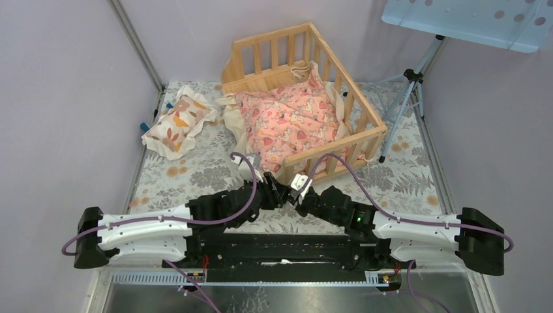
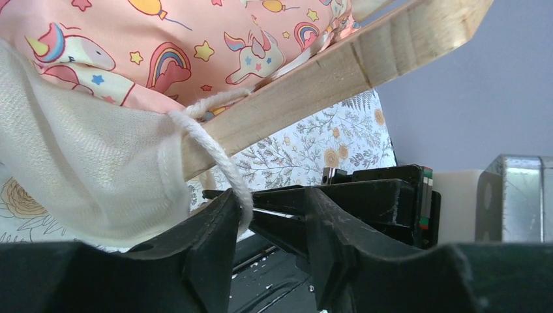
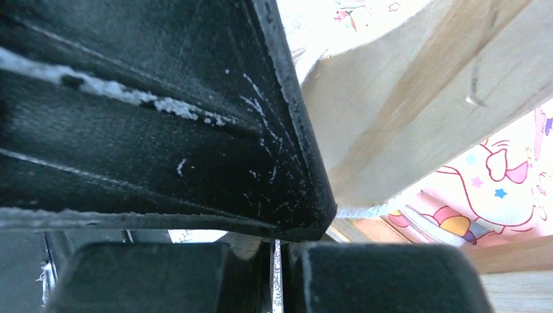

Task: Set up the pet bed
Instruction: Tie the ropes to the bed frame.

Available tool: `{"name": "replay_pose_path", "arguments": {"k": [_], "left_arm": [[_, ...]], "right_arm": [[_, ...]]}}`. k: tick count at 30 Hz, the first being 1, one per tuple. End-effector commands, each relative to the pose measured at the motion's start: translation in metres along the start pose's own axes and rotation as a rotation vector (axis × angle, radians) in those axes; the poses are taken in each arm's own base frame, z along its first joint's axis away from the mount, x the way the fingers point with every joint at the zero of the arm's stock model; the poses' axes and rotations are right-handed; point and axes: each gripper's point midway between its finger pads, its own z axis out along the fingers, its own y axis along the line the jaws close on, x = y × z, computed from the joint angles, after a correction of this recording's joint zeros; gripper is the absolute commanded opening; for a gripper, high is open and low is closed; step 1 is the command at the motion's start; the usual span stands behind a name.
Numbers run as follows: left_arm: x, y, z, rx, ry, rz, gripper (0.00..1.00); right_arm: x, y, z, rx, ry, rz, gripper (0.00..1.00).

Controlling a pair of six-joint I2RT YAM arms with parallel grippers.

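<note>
Wooden pet bed (image 2: 339,72) corner (cord (image 2: 215,153) dangling) fronts open left gripper (image 2: 270,195), closed right gripper (image 3: 272,254).

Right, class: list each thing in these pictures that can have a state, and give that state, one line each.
bed: upright, open side to its left.
cushion: in the bed, rumpled, ruffle spilling out of the open side.
pillow: lying flat outside the bed, to its left.
cord: hangs from the cushion's corner across the bed's front rail.
left fingers: open, cord between them.
right fingers: shut or nearly so; nothing clear between them.
</note>
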Motion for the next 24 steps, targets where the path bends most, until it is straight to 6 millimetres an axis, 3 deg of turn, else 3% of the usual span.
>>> {"name": "replay_pose_path", "arguments": {"k": [1,24], "left_arm": [[-0.001,-0.005,-0.008,0.025,0.014,-0.027,0.45],[-0.016,0.048,-0.031,-0.116,-0.058,-0.019,0.61]], "right_arm": [[-0.029,0.0,0.006,-0.016,-0.101,-0.006,0.0],[-0.035,0.009,0.017,-0.072,-0.102,-0.018,0.0]]}}
